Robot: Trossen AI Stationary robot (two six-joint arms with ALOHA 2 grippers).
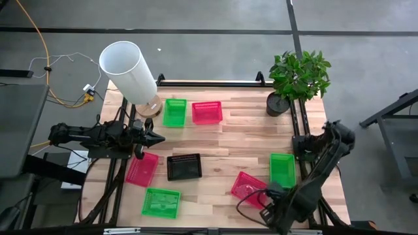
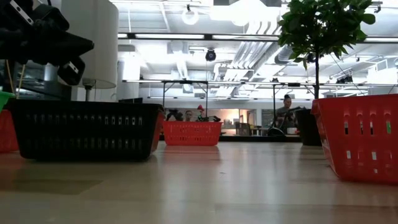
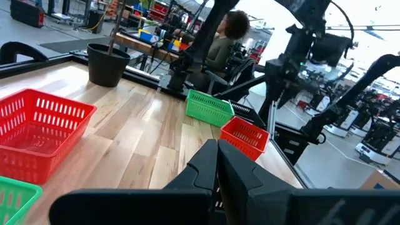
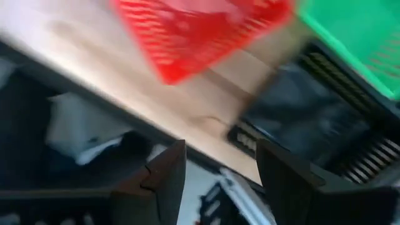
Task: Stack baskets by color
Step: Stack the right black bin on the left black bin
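Note:
Several baskets rest on their bases on the wooden table (image 1: 241, 140). A green basket (image 1: 174, 112) and a pink one (image 1: 207, 112) stand at the far side. A pink basket (image 1: 142, 168), a black one (image 1: 184, 167) and a green one (image 1: 161, 202) sit at the near left. Another pink basket (image 1: 249, 188) and a green one (image 1: 282, 170) sit at the near right. My left gripper (image 1: 159, 138) hovers level at the left, shut and holding nothing. My right gripper (image 4: 219, 156) points down, open, over the near edge beside the near-right pink basket (image 4: 200, 31).
A large white cylinder (image 1: 128, 68) stands at the far left corner and a potted plant (image 1: 297, 81) at the far right. Cables lie on the floor to the left. A person (image 3: 225, 44) sits beyond the table's right side. The bare wood in the table's middle is free.

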